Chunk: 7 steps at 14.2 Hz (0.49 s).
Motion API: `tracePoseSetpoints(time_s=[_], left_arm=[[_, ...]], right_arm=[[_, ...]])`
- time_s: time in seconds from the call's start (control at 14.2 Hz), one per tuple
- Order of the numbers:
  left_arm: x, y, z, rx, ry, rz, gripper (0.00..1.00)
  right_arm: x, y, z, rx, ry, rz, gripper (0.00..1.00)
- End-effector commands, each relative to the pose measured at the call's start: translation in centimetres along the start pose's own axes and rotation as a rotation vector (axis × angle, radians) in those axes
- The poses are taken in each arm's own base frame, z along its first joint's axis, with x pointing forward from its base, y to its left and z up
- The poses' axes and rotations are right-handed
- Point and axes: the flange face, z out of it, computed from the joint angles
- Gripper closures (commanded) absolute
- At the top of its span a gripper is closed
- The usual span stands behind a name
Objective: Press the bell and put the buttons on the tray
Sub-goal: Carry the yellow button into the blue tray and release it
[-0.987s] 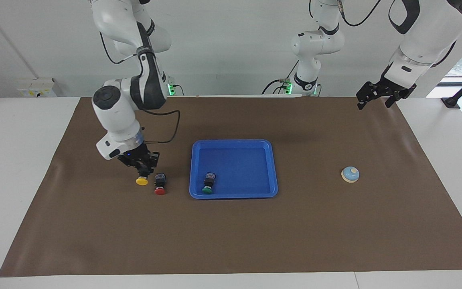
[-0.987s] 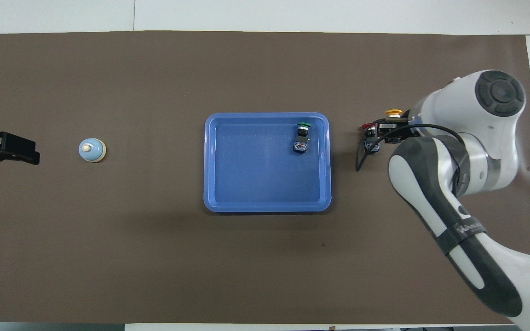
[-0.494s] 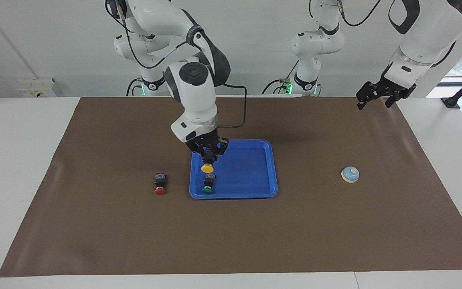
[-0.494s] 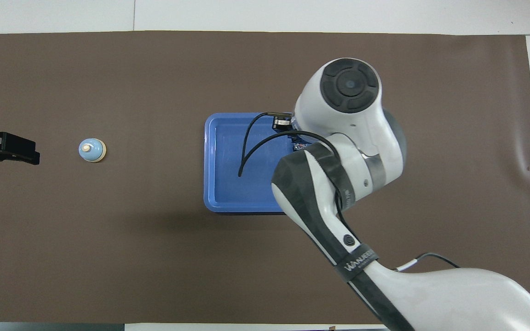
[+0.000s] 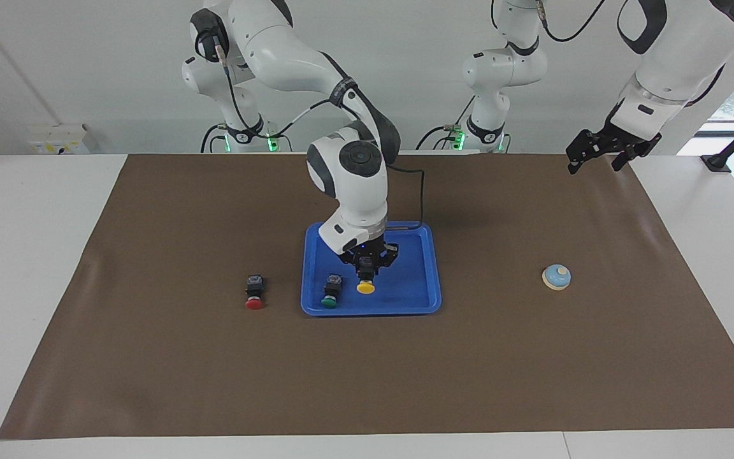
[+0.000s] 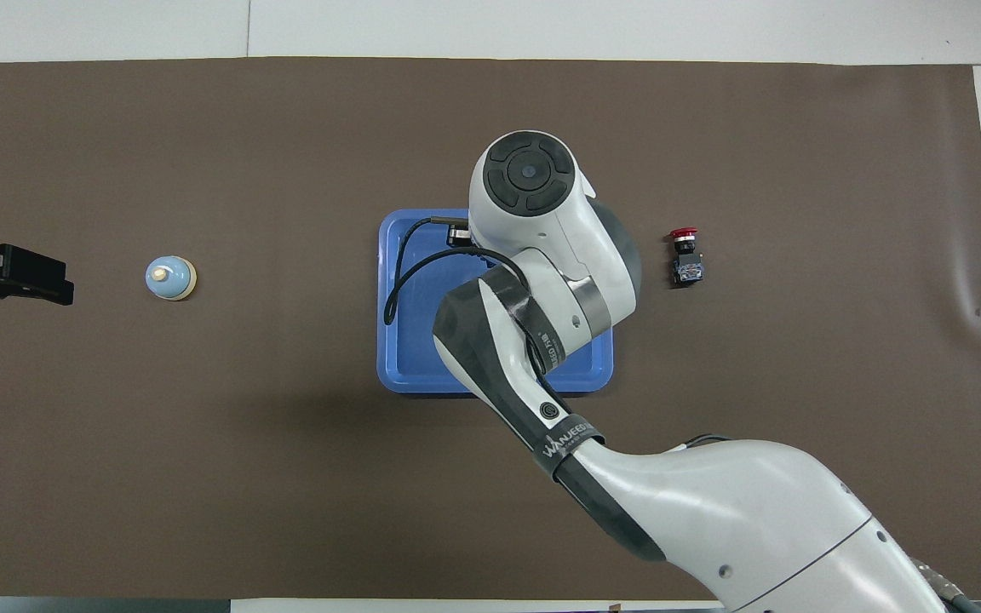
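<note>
My right gripper [image 5: 366, 273] is shut on the black body of the yellow button [image 5: 365, 288] and holds it level, cap toward the facing camera, above the blue tray [image 5: 432, 268]. The green button [image 5: 331, 294] lies in the tray, toward the right arm's end. The red button [image 5: 254, 296] [image 6: 684, 255] lies on the brown mat outside the tray, toward the right arm's end. In the overhead view the right arm covers its gripper and the yellow and green buttons. The bell [image 5: 556, 277] [image 6: 170, 278] sits toward the left arm's end. My left gripper [image 5: 595, 166] [image 6: 31, 274] waits open, raised over the mat's edge.
A brown mat [image 5: 367, 382] covers the table's middle, with white table surface around it. A black cable loops from the right wrist over the tray [image 6: 397, 281]. A black stand foot [image 5: 717, 162] sits at the table's corner by the left arm.
The right arm carried the yellow button from beside the red button across to the tray and still holds it above the tray, near the green button. The left arm and the bell stayed still.
</note>
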Motion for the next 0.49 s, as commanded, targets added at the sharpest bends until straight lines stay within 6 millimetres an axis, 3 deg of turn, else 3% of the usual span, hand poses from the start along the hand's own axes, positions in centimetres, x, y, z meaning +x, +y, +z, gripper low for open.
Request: tracePoseSetpoints(time_s=[0.0,0.35,0.42], left_arm=[[-0.53,-0.29,-0.19,0.007,0.008,-0.006,0.0],[-0.48,-0.28,-0.11,0.006,0.006,-0.006,0.0],[-0.53,-0.29,-0.19,0.007,0.008,-0.006,0.0]], right_arm=[[-0.71,0.28,1.28,0.003,0.011,0.002,0.59],[-1.18,0.58,1.9,0.001,0.009,0.017,0.49],[-1.05,0.57,1.51,0.002,0.01,0.018,0.15]])
